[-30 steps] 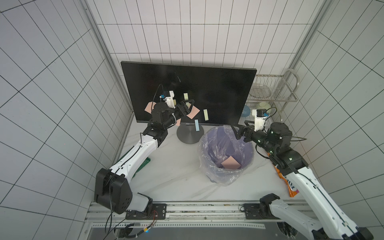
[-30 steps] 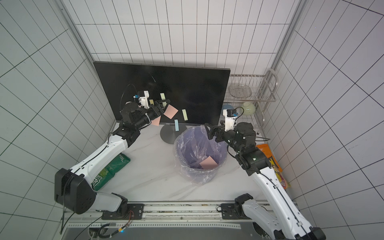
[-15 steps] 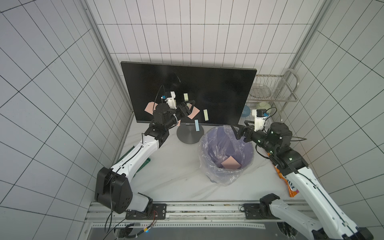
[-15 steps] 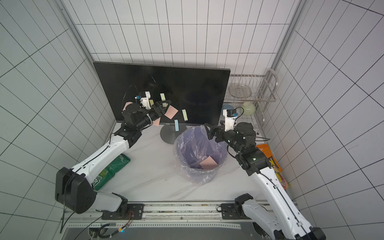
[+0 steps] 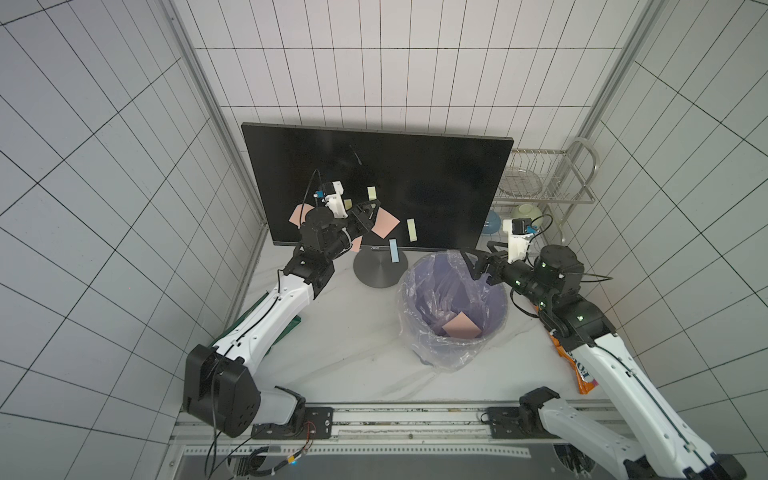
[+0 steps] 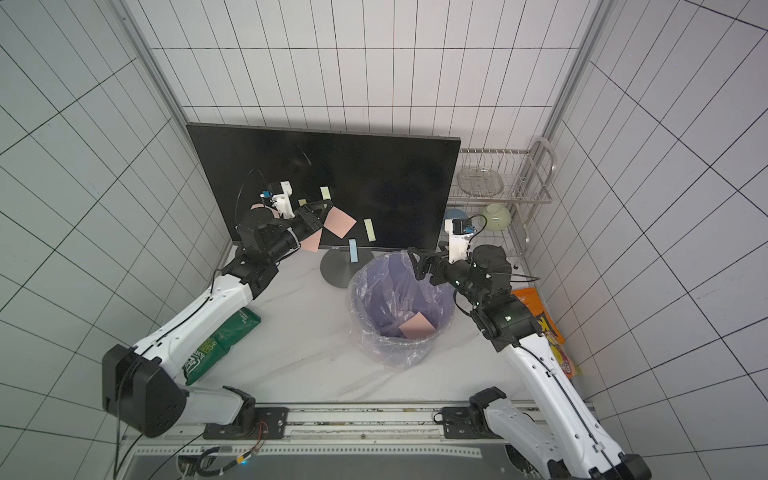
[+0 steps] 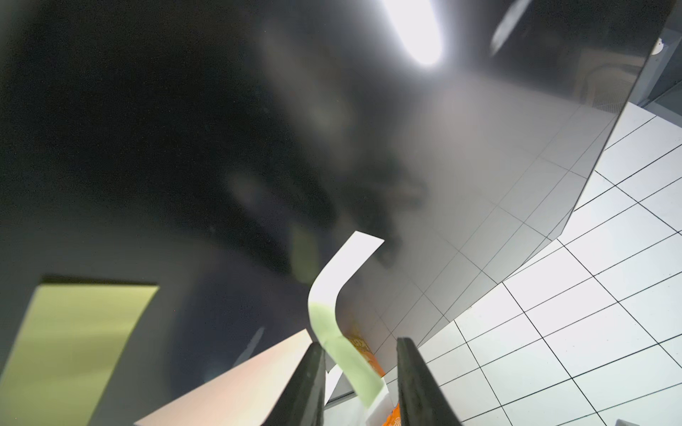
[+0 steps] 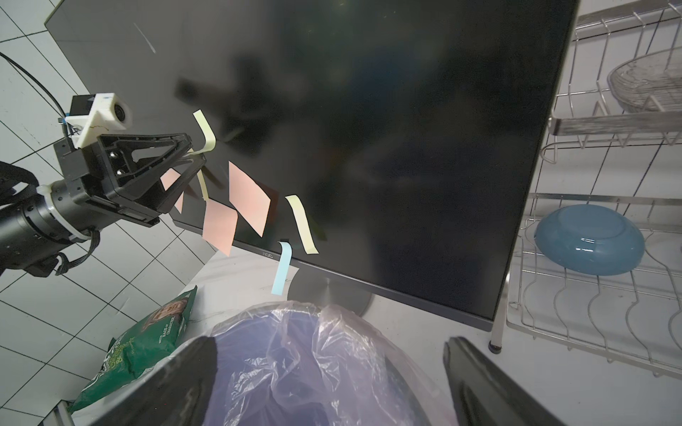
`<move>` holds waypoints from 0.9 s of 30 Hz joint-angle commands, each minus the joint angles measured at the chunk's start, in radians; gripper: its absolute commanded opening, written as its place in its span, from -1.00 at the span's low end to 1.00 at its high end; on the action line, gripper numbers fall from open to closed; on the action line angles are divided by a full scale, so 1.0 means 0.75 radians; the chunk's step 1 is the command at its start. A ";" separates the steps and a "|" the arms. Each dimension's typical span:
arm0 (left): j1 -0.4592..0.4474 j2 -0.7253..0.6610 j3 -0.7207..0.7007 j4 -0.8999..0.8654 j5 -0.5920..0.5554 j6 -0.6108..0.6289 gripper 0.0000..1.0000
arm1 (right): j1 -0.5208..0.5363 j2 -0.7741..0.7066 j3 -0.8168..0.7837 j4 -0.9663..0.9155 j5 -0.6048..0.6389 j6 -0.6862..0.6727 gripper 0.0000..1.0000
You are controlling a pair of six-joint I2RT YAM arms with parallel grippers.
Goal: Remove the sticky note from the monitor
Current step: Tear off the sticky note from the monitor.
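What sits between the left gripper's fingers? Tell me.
In the left wrist view, a curled pale yellow-green sticky note lies between the fingers of the left gripper, against one and clear of the other.

White arms [image 5: 270,316], black joints [image 5: 220,390] — thin cables [image 5: 309,187]

The monitor [image 5: 436,178] walls off mid-frame, right ahead of my left gripper [image 5: 373,206]. The bin [image 5: 500,301] blocks centre-right; the bare table [image 5: 353,332] below is passable.
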 commanded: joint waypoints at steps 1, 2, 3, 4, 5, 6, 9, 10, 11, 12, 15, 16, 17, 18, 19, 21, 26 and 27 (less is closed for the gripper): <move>0.002 0.021 0.014 -0.018 0.015 0.005 -0.32 | 0.014 -0.011 -0.007 0.032 -0.011 0.003 0.97; 0.000 0.024 0.014 -0.019 0.019 0.004 -0.32 | 0.012 -0.011 -0.006 0.030 -0.010 0.002 0.97; 0.001 0.028 0.015 -0.020 0.022 0.002 -0.34 | 0.014 -0.012 -0.006 0.028 -0.010 0.000 0.97; 0.001 0.030 0.015 -0.018 0.024 0.001 -0.34 | 0.015 -0.011 -0.004 0.026 -0.010 -0.001 0.97; 0.000 0.032 0.012 -0.019 0.028 -0.001 -0.35 | 0.014 -0.011 -0.004 0.024 -0.009 -0.003 0.97; 0.000 0.034 0.011 -0.021 0.032 -0.001 -0.35 | 0.014 -0.012 -0.002 0.022 -0.007 -0.004 0.97; -0.001 0.035 0.007 -0.022 0.039 -0.003 -0.40 | 0.015 -0.013 -0.001 0.019 -0.006 -0.006 0.97; 0.000 0.035 0.006 -0.023 0.040 -0.003 -0.43 | 0.015 -0.011 -0.002 0.019 -0.006 -0.006 0.97; 0.000 0.036 0.008 -0.026 0.041 -0.003 -0.45 | 0.015 -0.012 -0.002 0.019 -0.006 -0.006 0.97; 0.000 0.037 0.011 -0.030 0.042 -0.003 -0.45 | 0.014 -0.011 -0.002 0.019 -0.007 -0.006 0.97; 0.000 0.046 0.020 -0.038 0.047 -0.001 -0.54 | 0.014 -0.013 -0.002 0.020 -0.006 -0.006 0.97; 0.000 0.049 0.024 -0.041 0.047 -0.001 -0.57 | 0.014 -0.013 -0.001 0.019 -0.006 -0.006 0.97; 0.001 0.051 0.025 -0.042 0.047 -0.001 -0.58 | 0.013 -0.013 -0.003 0.016 -0.006 -0.005 0.97; 0.000 0.055 0.030 -0.044 0.048 -0.001 -0.63 | 0.015 -0.015 -0.002 0.016 -0.005 -0.004 0.97; 0.001 0.059 0.035 -0.044 0.052 -0.001 -0.65 | 0.014 -0.016 -0.002 0.016 -0.004 -0.005 0.97; 0.001 0.065 0.041 -0.050 0.055 0.000 -0.73 | 0.014 -0.019 -0.002 0.014 -0.001 -0.006 0.97; 0.002 0.061 0.051 -0.058 0.055 0.005 -1.00 | 0.016 -0.021 -0.002 0.011 0.000 -0.006 0.97; 0.000 0.058 0.049 -0.060 0.057 0.007 -1.00 | 0.015 -0.021 -0.002 0.011 -0.003 -0.005 0.97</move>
